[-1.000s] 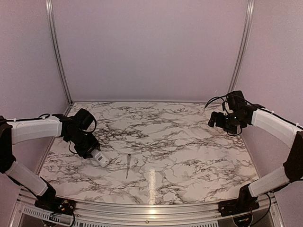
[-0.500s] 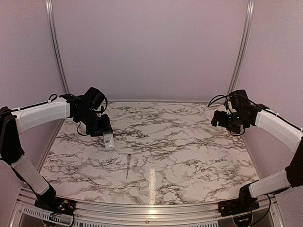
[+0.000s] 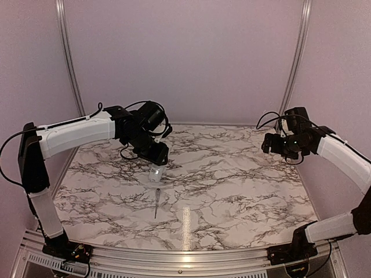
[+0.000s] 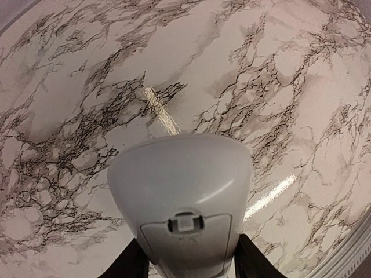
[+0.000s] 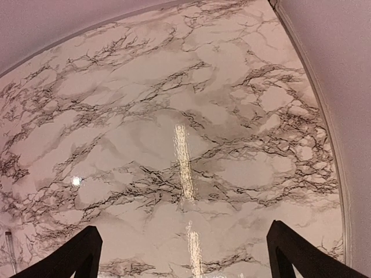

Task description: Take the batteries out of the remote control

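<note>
left gripper (image 3: pixel 155 168) holds the remote control (image 4: pixel 182 185) off the table (image 3: pixel 232 191)
sides pinched, leaving the battery cover (image 4: pixel 186 243) free; right gripper (image 5: pixel 182 231) wide, empty.

Table (image 3: pixel 232 185) is showing white marble patt. w/ dark grey-black veining. Remote control (image 4: pixel 181 191) is looking plain greyish-white. Left arm (image 3: pixel 75 133) & right arm (image 3: pixel 342 153) are showing white shells w/ black joints. Walls (image 3: pixel 185 58) are reading pale lilac; pen-like tool (image 3: pixel 156 202) is looking pale.

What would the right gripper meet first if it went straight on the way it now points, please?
Probably the bare marble tabletop; nothing else shows ahead of the right gripper.
</note>
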`<state>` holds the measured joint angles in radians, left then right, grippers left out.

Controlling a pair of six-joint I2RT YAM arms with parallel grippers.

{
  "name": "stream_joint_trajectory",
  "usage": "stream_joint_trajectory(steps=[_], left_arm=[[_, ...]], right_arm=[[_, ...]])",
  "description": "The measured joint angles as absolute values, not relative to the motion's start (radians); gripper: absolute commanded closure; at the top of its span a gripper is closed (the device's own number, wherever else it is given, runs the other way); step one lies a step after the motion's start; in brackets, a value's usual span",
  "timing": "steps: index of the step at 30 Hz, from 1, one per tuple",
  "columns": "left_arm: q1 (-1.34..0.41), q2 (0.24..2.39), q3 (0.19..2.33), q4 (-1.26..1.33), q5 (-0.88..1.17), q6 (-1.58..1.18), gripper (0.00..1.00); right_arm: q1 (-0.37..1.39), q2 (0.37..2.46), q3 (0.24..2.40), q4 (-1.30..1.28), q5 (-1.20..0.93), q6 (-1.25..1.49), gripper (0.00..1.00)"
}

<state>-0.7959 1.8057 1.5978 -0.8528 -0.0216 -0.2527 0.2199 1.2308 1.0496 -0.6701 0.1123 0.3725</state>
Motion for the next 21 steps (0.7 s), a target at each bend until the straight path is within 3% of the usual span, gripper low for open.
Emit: stream_joint_trajectory(steps=[11,21], left_arm=[[-0.978,2.012,1.830,-0.896,-0.046,-0.051,0.71],[-1.117,2.127,1.854,-0.896,-0.051,0.040,0.72]], right_arm=[[0.220,1.205,1.050,-0.652,0.026,0.266,0.02],[0.220,1.205,1.050,-0.653,-0.022,0.257,0.02]])
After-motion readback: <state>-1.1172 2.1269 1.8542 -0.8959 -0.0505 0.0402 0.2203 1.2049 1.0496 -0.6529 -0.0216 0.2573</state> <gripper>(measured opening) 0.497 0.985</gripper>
